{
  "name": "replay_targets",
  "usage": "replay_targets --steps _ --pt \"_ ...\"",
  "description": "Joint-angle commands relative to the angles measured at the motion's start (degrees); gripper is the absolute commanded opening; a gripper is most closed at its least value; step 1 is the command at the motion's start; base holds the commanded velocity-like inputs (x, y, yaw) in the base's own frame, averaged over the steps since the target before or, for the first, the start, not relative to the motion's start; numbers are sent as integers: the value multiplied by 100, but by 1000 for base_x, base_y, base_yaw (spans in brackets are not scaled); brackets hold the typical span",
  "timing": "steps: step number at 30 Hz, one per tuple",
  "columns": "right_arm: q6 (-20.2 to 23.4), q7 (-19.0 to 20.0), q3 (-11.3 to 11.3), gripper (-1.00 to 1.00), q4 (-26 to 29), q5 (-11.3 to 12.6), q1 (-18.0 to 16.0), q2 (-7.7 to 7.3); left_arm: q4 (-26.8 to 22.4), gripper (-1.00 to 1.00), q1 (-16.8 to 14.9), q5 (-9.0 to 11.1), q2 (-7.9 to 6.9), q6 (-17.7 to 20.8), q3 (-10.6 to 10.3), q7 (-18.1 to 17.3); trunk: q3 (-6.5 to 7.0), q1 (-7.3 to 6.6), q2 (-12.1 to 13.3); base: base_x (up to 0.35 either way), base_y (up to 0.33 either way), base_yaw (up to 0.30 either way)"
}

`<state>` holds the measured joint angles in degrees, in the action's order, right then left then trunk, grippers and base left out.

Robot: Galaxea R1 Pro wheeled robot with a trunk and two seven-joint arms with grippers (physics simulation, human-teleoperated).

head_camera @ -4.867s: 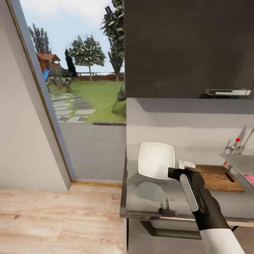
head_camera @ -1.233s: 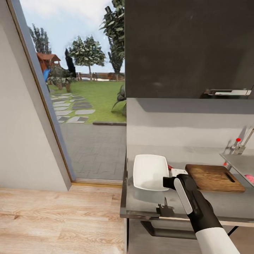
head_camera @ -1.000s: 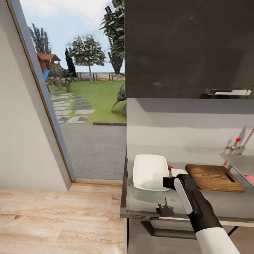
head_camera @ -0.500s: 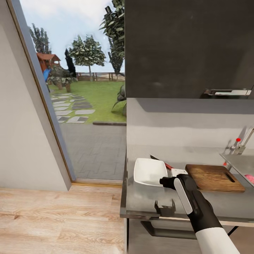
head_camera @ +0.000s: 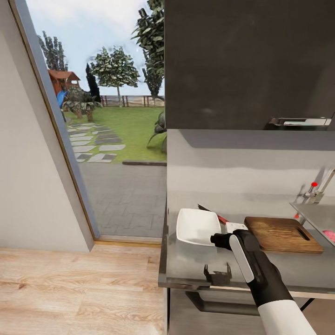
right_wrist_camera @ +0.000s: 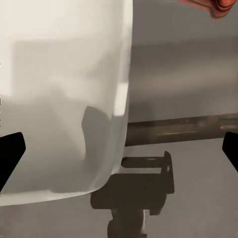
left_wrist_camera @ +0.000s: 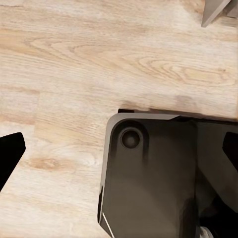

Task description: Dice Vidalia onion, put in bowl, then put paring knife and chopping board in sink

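Note:
The white bowl [head_camera: 196, 226] lies flat on the dark countertop [head_camera: 195, 265] near its left end. My right gripper [head_camera: 222, 236] hovers just over the bowl's right rim, open, with nothing between its fingers. In the right wrist view the bowl [right_wrist_camera: 59, 99] and the countertop [right_wrist_camera: 188, 74] lie below the open right gripper [right_wrist_camera: 119, 148]. The paring knife [head_camera: 215, 214] lies behind the bowl, its red handle [right_wrist_camera: 213, 6] toward the chopping board [head_camera: 283, 234]. The pink Vidalia onion [head_camera: 330, 235] sits in the sink [head_camera: 312, 215] at the right edge. My left gripper [left_wrist_camera: 119, 148] hangs open over the wooden floor.
A chrome tap with a red knob [head_camera: 314, 184] stands behind the sink. A dark wall cabinet [head_camera: 246, 65] hangs above the countertop. Left of the counter is a large window [head_camera: 107, 116] and pale wooden floor [head_camera: 79, 288]. My own dark base [left_wrist_camera: 148, 173] is under the left gripper.
Several seconds ago the bowl was tilted up in my right gripper. It now lies flat on the countertop, the gripper has opened, and the knife behind the bowl has come into sight.

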<state>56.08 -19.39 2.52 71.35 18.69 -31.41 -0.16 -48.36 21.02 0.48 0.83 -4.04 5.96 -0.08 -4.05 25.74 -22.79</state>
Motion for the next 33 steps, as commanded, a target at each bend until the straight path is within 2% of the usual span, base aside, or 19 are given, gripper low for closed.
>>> replay_targets --steps 1,10,16,24,33 --pt "16 -54 7 100 8 82 -6 -5 -6 100 3 5 5 -9 11 -1 -12 4 -12 0 0 0" --pt "10 -49 5 100 324 230 -6 -41 6 100 2 -1 5 -9 11 -1 -12 4 -12 0 0 0" --pt "15 -48 19 100 1060 242 -6 -58 67 100 1 -4 5 -9 11 -1 -12 4 -12 0 0 0" --pt "9 -43 29 100 1167 248 -6 -63 105 100 -2 -12 5 -11 11 -1 -12 4 -12 0 -19 0" --pt "8 -39 38 100 1171 249 -6 -63 113 100 -2 -14 5 -9 11 -1 -12 4 -12 0 -226 0"
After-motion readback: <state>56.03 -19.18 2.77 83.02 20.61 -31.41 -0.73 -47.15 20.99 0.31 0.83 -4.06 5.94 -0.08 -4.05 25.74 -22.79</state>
